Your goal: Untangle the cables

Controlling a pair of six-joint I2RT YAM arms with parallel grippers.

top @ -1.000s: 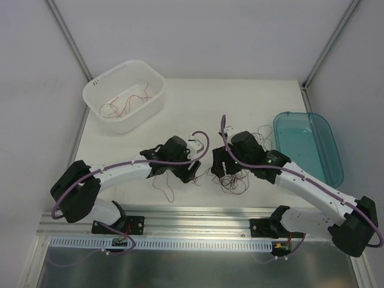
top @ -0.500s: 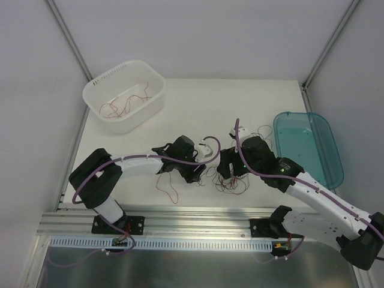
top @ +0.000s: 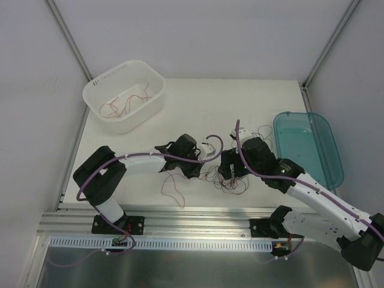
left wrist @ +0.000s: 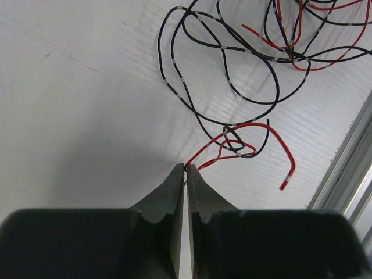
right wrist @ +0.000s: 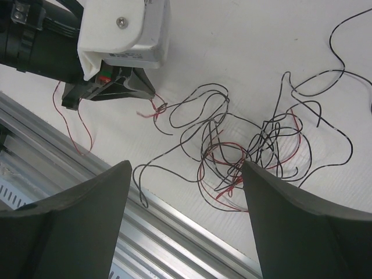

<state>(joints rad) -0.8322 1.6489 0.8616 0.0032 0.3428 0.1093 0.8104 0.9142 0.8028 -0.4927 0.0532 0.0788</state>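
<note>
The cables (top: 233, 180) lie as a loose tangle of thin red and black wires near the table's front edge, under the right gripper (top: 230, 172). In the right wrist view that gripper (right wrist: 186, 168) is open wide above the tangle (right wrist: 256, 148), holding nothing. My left gripper (top: 201, 170) sits just left of the tangle, shut. In its wrist view the jaw tips (left wrist: 186, 168) pinch a red cable (left wrist: 273, 135) that runs into a small knot with a black wire (left wrist: 235, 145). More black loops (left wrist: 226, 81) lie beyond. The same red cable (top: 171, 189) trails under the left arm.
A white basket (top: 96, 81) at the back left holds a few red wires (top: 123, 107). A teal tray (top: 324, 129) stands at the right. An aluminium rail (top: 198, 217) runs along the table's front edge, close to the tangle.
The left gripper has moved right to the tangle's edge and shut on a red cable. The right gripper has shifted right and opened a little wider.
</note>
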